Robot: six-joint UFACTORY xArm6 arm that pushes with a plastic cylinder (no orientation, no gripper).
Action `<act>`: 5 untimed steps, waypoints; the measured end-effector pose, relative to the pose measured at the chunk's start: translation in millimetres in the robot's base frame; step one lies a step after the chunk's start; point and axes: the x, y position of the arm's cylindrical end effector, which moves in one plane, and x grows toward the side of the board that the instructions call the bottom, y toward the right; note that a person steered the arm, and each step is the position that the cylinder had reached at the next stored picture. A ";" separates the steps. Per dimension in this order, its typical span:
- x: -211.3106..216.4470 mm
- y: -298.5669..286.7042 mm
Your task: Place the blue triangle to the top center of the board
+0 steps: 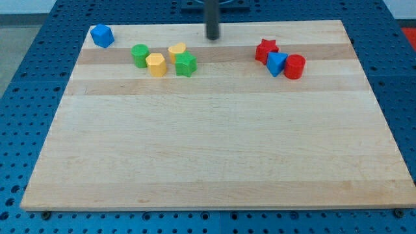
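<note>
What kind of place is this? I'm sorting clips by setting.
Most likely a robotics lab bench. A wooden board lies on a blue perforated table, a dark rod ends in my tip near the board's top center, and small coloured blocks like the blue triangle serve as test pieces.

One camera looks down at an angle from beyond the wooden board's [214, 156] bottom edge, framing it whole.

rod [212, 16]: blurred, top cut by view's top | blue triangle [276, 63]: in plain view beside red cylinder [295, 66]
</note>
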 end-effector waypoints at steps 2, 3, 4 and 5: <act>60.8 110.9; 76.8 117.1; 107.5 117.2; 141.7 117.1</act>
